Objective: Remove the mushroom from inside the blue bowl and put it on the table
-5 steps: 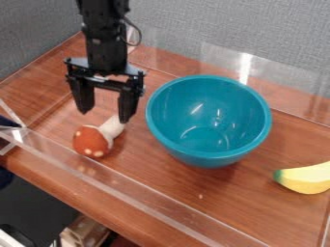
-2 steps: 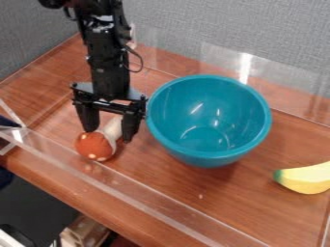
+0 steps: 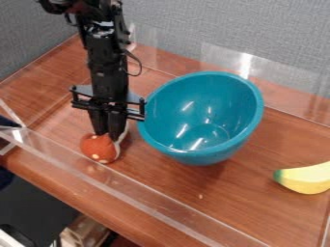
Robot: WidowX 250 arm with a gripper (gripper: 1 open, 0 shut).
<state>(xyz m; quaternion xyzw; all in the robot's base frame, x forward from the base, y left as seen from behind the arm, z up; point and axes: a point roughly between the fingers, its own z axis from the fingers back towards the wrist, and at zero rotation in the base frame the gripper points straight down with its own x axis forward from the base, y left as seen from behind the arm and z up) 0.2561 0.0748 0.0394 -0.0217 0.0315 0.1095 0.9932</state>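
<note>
The mushroom (image 3: 98,147) lies on its side on the table (image 3: 49,89), just left of the blue bowl (image 3: 194,147), red-orange cap toward the front. My gripper (image 3: 110,133) points straight down over it. Its black fingers are drawn close together on the cream stem end, which they mostly hide. The bowl holds nothing and its left rim stands right beside the fingers.
A yellow banana-shaped toy (image 3: 307,177) lies at the right edge. Clear acrylic walls (image 3: 154,198) run along the front and the back of the wooden top. A dark blue object (image 3: 8,130) pokes in at the left edge.
My gripper has come down onto the mushroom and its fingers have drawn in from wide open to narrow. The bowl looks slightly shifted or tipped.
</note>
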